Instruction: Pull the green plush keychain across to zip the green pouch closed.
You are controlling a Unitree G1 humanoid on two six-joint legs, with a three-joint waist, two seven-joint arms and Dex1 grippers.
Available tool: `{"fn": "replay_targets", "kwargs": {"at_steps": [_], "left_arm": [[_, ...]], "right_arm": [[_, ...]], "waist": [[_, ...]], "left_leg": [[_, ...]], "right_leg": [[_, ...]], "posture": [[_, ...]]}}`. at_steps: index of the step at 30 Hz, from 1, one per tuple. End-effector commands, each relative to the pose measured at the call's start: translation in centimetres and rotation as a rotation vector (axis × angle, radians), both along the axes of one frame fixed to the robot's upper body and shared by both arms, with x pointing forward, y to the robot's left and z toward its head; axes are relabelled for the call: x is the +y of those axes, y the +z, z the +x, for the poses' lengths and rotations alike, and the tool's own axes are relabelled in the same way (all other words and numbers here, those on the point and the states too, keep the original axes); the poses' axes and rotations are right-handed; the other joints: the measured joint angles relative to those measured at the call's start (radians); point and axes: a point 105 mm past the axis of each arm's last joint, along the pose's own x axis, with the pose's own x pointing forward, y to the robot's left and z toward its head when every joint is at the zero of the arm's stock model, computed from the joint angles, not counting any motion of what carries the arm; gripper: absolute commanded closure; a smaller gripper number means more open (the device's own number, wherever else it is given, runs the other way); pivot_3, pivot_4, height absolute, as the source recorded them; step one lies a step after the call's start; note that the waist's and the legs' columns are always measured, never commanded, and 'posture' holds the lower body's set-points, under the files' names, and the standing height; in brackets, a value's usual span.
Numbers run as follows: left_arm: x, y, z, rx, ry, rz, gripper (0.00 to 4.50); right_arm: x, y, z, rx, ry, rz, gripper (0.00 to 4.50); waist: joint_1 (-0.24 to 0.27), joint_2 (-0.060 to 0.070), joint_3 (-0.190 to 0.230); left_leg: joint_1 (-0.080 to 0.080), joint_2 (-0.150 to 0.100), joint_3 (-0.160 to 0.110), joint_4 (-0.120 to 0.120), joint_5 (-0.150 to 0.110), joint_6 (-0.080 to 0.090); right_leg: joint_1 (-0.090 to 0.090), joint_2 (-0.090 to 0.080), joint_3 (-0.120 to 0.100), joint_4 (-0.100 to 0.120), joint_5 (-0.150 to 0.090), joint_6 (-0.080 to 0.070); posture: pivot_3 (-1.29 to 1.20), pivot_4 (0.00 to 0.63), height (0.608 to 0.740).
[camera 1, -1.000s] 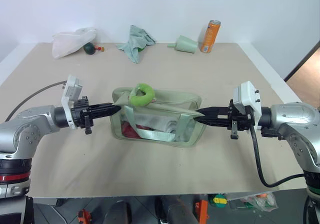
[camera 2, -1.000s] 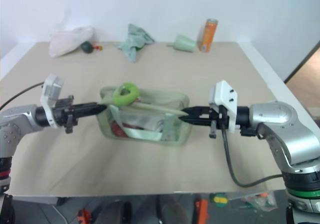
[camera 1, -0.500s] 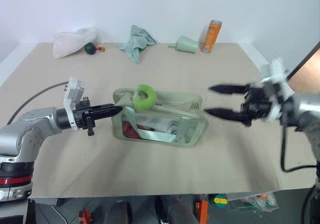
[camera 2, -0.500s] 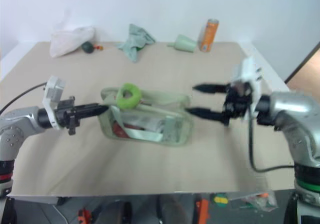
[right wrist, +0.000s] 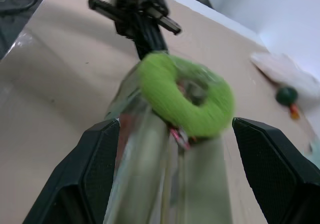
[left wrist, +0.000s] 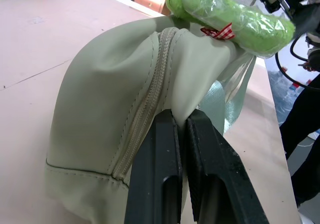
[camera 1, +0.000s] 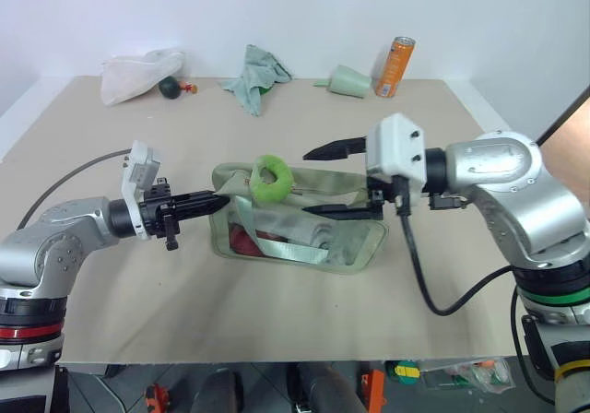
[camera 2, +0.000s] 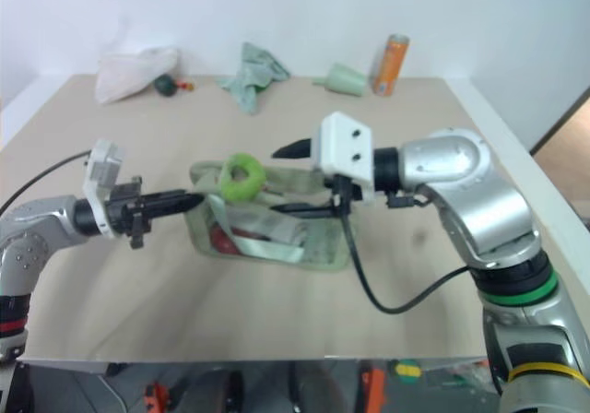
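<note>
Left gripper [camera 1: 210, 201]: jaws are pressing together on a fold of fabric at the left end of the green pouch [camera 1: 300, 233], beside the zipper [left wrist: 150, 101], and are pinching it there
Right gripper [camera 1: 318, 181]: jaws are standing wide, holding nothing; one finger is hanging above the pouch's top edge, the other is lying low along its right half, both pointing at the keychain
Green plush keychain [camera 1: 271, 179]: is sitting on top of the pouch near its left end, a little left of centre in the head view; in the right wrist view [right wrist: 187, 95] it is lying between the spread fingers, apart from both
Green pouch: is resting on the table [camera 1: 277, 312] at mid frame, webbing strap [camera 1: 267, 242] draping over its clear side
Far edge of table: white bag [camera 1: 138, 72] at upper left, teal rag [camera 1: 258, 70] and pale cone cup [camera 1: 348, 81] at top centre, orange can [camera 1: 394, 65] to their right
</note>
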Motion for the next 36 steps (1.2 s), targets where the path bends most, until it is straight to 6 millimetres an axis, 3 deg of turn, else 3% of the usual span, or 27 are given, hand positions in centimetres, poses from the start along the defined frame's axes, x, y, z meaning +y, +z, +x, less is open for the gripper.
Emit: {"fn": "replay_targets", "kwargs": {"at_steps": [1, 16, 20, 27, 36], "left_arm": [[-0.4, 0.5, -0.3, -0.021, -0.017, 0.004, 4.50], [-0.4, 0.3, -0.1, -0.020, -0.005, 0.001, 4.50], [-0.4, 0.2, -0.2, -0.019, -0.003, 0.004, 4.50], [-0.4, 0.1, -0.2, -0.016, 0.002, 0.002, 4.50], [-0.2, 0.0, 0.0, -0.009, 0.005, -0.001, 4.50]], "right_arm": [[0.8, 1.1, -0.2, -0.082, 0.043, -0.003, 0.79], [2.9, 0.1, 1.2, -0.073, 0.090, -0.007, 0.79], [3.0, 0.1, 1.3, -0.064, 0.095, 0.002, 1.89], [2.8, -0.1, 1.6, -0.056, 0.093, 0.001, 4.31], [2.5, 0.3, 1.9, -0.041, 0.085, 0.023, 4.46]], "waist": [[0.000, 0.000, 0.000], [0.000, 0.000, 0.000], [0.000, 0.000, 0.000], [0.000, 0.000, 0.000], [0.000, 0.000, 0.000]], "left_leg": [[0.000, 0.000, 0.000, 0.000, 0.000, 0.000], [0.000, 0.000, 0.000, 0.000, 0.000, 0.000], [0.000, 0.000, -0.001, 0.000, 0.000, 0.000], [0.000, 0.000, 0.000, 0.000, 0.000, 0.000], [0.001, 0.000, 0.000, 0.001, 0.000, 0.000]], "right_leg": [[0.000, 0.000, 0.000, 0.000, 0.000, 0.000], [0.000, 0.000, -0.001, 0.000, 0.000, 0.000], [0.000, 0.000, -0.001, 0.001, 0.000, 0.000], [0.000, 0.000, -0.001, 0.001, 0.000, 0.000], [0.000, 0.000, -0.001, 0.001, 0.000, 0.000]], "posture": [[0.00, 0.150, 0.740], [0.00, 0.150, 0.740], [0.00, 0.150, 0.740], [0.00, 0.150, 0.740], [0.00, 0.150, 0.740]]}}
